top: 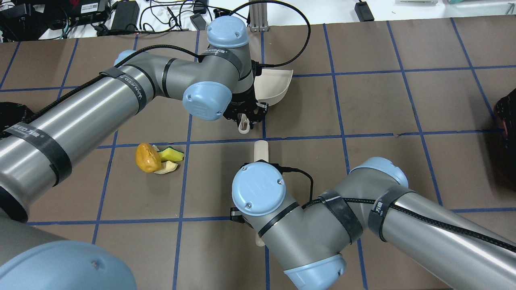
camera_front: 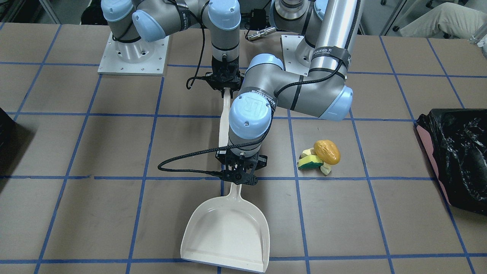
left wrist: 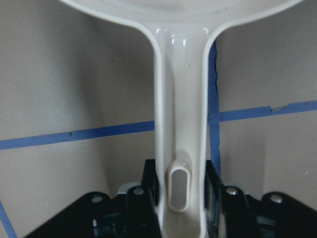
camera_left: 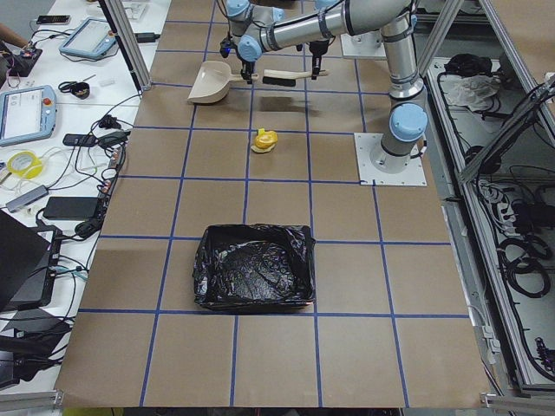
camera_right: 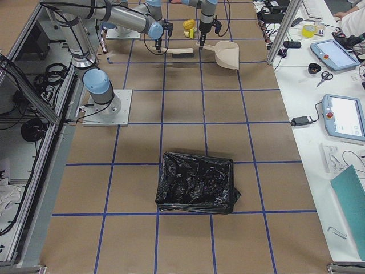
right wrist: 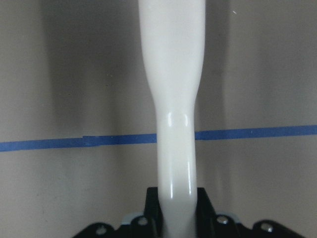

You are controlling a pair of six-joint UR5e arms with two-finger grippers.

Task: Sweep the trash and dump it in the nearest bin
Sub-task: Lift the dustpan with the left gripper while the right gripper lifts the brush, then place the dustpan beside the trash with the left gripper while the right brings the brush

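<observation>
The trash point(camera_front: 321, 156) is an orange-brown lump, a yellow-green sponge piece and cream scraps, piled on the table point(top: 155, 159). The bin point(camera_front: 452, 160), pink-sided with a black bag, stands at the table's end on my left point(camera_left: 256, 267). My left gripper point(camera_front: 239, 179) is shut on the handle of a cream dustpan point(camera_front: 226, 232); the handle sits between the fingers in the left wrist view point(left wrist: 181, 148). My right gripper point(camera_front: 226, 88) is shut on a cream brush handle point(right wrist: 173, 99). Both tools are a tile or so to the right of the trash point(top: 274, 86).
A dark object point(camera_front: 5, 125) sits at the table's opposite edge; it also shows in the overhead view point(top: 508, 108). A second black-bagged container point(camera_right: 197, 182) stands near the right end. The arm bases point(camera_front: 133, 53) are at the back. Blue tape lines grid the brown table.
</observation>
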